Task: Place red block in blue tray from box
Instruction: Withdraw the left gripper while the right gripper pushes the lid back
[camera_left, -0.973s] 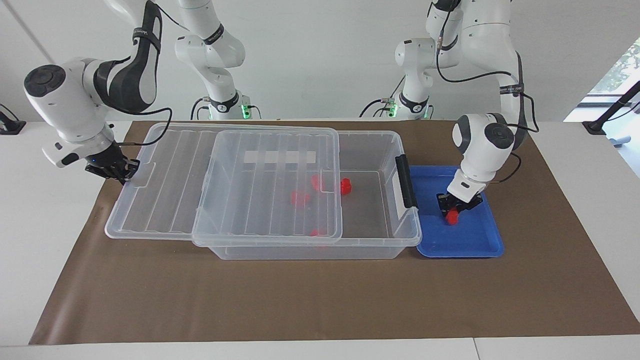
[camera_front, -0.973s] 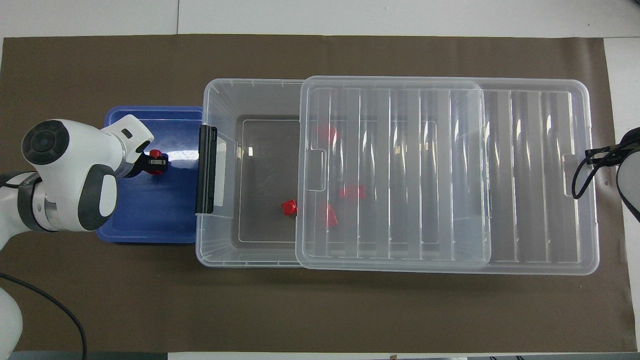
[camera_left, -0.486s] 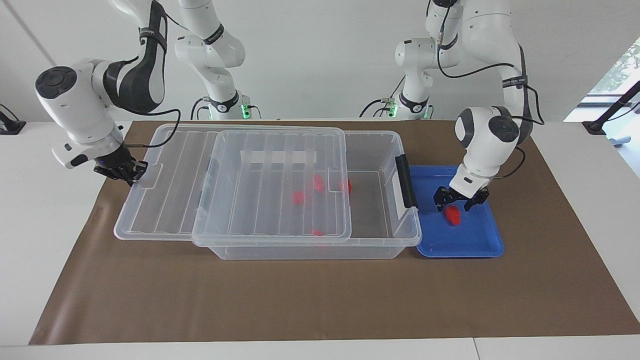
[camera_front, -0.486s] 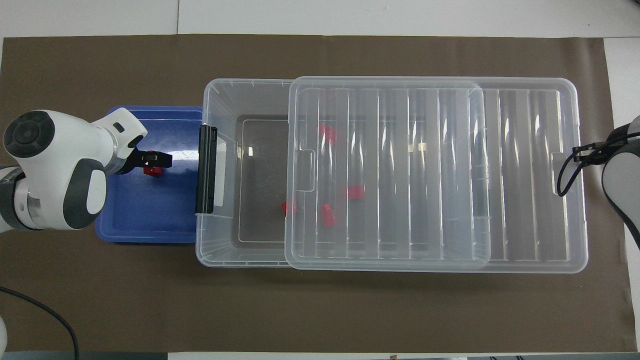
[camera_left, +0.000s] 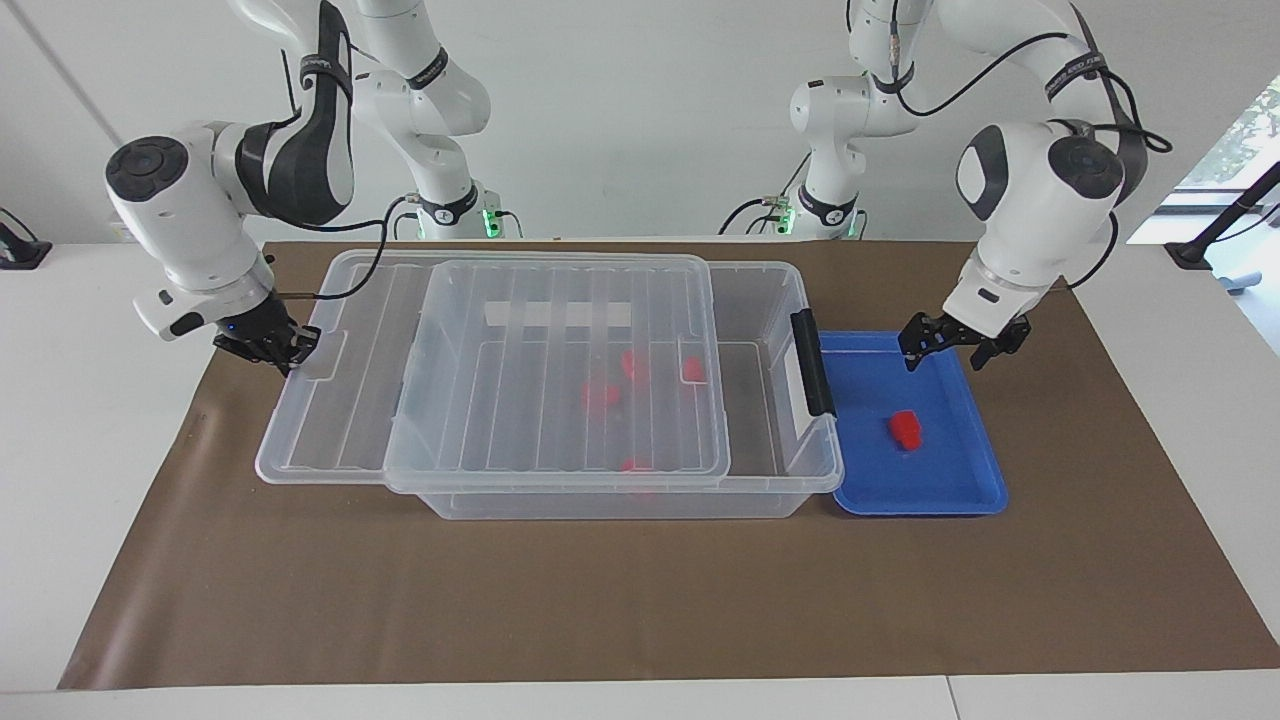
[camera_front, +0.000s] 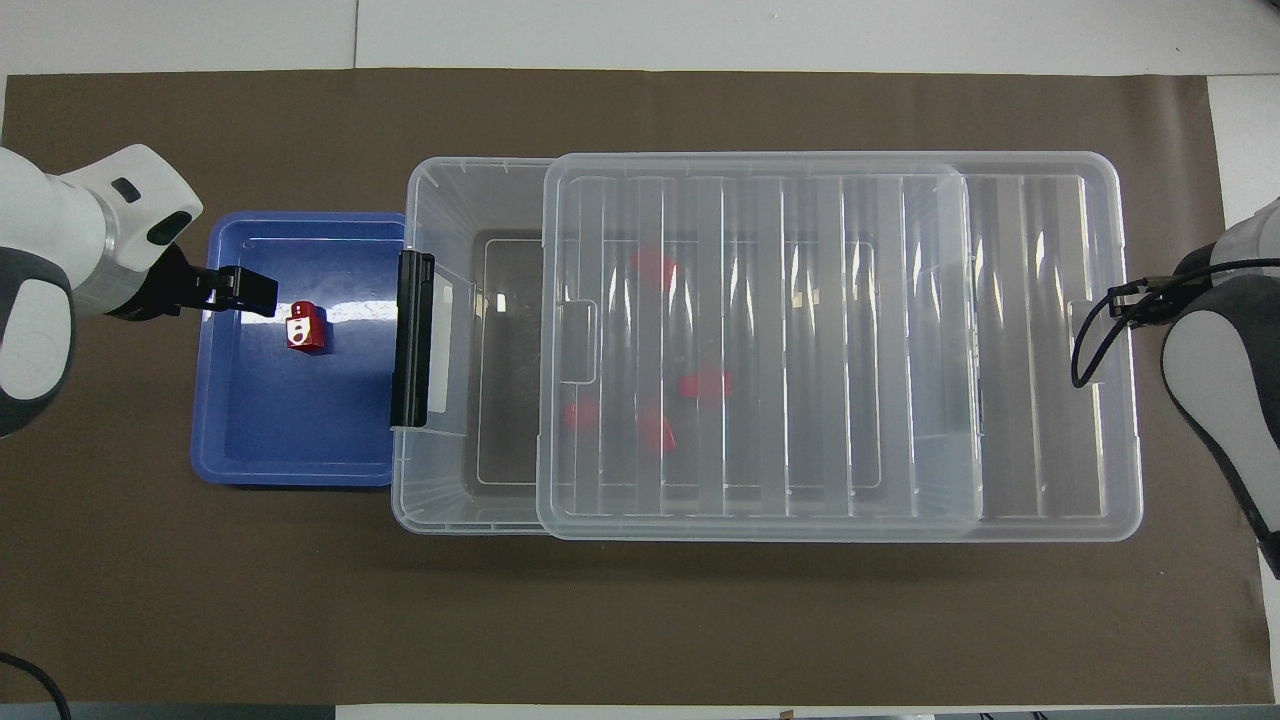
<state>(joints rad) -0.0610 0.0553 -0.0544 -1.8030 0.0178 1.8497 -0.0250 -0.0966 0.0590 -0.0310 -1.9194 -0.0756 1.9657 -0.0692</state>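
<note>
A white tabletop (camera_left: 1150, 560) is covered by a matte brown paper sheet (camera_left: 640, 600), and a plain white wall (camera_left: 640, 120) is seen at 12 o'clock in the facing view. No legible writing is shown; a pale rectangular label (camera_left: 558, 314) is seen through the box wall. The box (camera_left: 770, 480), of clear translucent plastic with a black clip (camera_left: 812, 362) on its end, is partly covered by the ribbed clear lid (camera_left: 480, 400), which overhangs toward the right arm's end. Four red shapes (camera_front: 650, 400) are seen blurred through the lid. The blue tray (camera_left: 950, 490), glossy and round-cornered, lies just beside the clip end. The red block (camera_left: 906, 428), chunky and with a white mark on top, rests on the tray floor. The left end effector (camera_left: 953, 344) is held over the tray, its fingers spread and empty, apart from the block. The right end effector (camera_left: 272, 346) is pinched on the lid's end edge
</note>
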